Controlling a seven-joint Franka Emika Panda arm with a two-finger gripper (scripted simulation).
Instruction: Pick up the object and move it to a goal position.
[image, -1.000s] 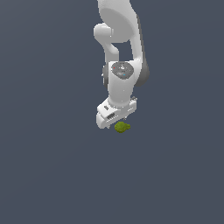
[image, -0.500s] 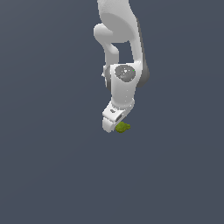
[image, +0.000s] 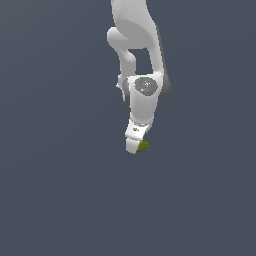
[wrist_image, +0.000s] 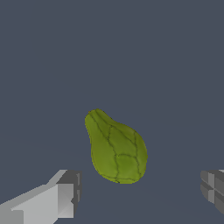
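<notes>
White arm (image: 141, 60) seen lowered over dark grey surface (image: 60, 190) in exterior view, olive-green object (image: 143, 146) glimpsed beside gripper (image: 135, 146), wrist view, object (wrist_image: 115, 148) flanked by widely parted fingers (wrist_image: 65, 192), untouched.

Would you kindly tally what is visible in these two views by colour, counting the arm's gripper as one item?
Olive-green: 1, the small lumpy olive-green pear-shaped blob, lying between the open fingers.
White: 1, the white robot gripper on its arm, fingers spread to either side of the blob without touching it.
Total: 2
</notes>
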